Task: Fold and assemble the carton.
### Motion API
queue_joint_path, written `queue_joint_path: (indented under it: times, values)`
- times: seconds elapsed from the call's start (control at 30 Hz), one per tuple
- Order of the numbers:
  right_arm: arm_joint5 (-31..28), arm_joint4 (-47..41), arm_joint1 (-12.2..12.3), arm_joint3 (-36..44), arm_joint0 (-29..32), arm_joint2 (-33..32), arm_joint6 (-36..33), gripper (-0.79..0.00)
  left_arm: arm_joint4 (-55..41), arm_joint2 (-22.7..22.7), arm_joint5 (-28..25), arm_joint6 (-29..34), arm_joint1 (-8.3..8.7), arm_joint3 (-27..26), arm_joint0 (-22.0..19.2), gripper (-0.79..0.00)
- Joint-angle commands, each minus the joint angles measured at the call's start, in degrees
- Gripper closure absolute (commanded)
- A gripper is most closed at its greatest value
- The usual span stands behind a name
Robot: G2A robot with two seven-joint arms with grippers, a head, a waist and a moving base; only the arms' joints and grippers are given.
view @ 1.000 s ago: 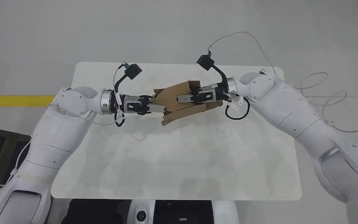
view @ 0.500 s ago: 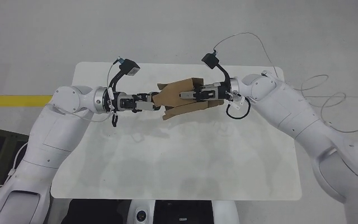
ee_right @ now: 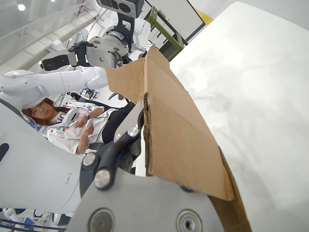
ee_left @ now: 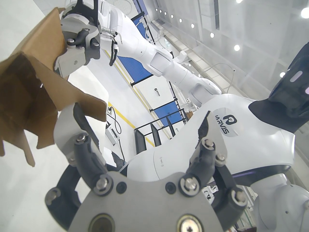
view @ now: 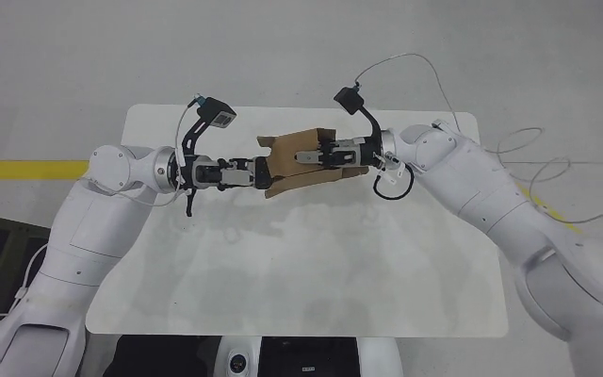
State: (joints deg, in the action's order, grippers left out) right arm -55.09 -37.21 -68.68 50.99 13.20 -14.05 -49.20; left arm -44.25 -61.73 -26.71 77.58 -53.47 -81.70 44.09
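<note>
I find the carton (view: pixel 300 162) aloft over the table (view: pixel 377 273), 12 o'clock side. The right gripper (view: pixel 317 157) clamps its 3 o'clock panel. The left gripper (view: pixel 261 172) is spread, one finger against the 9 o'clock flap. I judge the board light and easily creased, so grip near the folds.

Left wrist view: a white partition panel (ee_left: pixel 154 83) on the hall floor behind the bench carries a small round mark with one short dark word beneath it; wording not copied. A line of dark capitals runs along a white panel behind the right arm, cut off by the black camera bracket (ee_left: pixel 88 3). The carton (view: pixel 300 160) shows plain brown board.
</note>
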Motion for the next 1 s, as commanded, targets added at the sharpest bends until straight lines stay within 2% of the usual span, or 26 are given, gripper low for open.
queue_joint_path:
  times: [0.0,0.47,0.7,0.97]
  values:
    - [-0.2,0.7,-0.5,0.3,0.7,-0.2,0.2,0.000,0.5,0.1,-0.5,-0.5,-0.14,-0.4,0.1,-0.785]
    - [-0.1,3.5,-2.2,1.2,2.4,-2.8,0.1,0.000,9.6,-0.1,-5.3,-5.9,-0.77,-1.7,0.7,-0.785]
    - [0.1,4.0,-1.8,0.9,3.5,-4.5,-0.1,0.000,8.9,-1.0,-5.1,-6.6,-0.83,-2.5,1.4,-0.785]
    - [-0.4,3.8,-0.5,-1.4,4.4,-7.1,0.3,0.000,7.2,-3.6,-5.2,-6.8,-0.67,-1.1,1.7,-0.785]
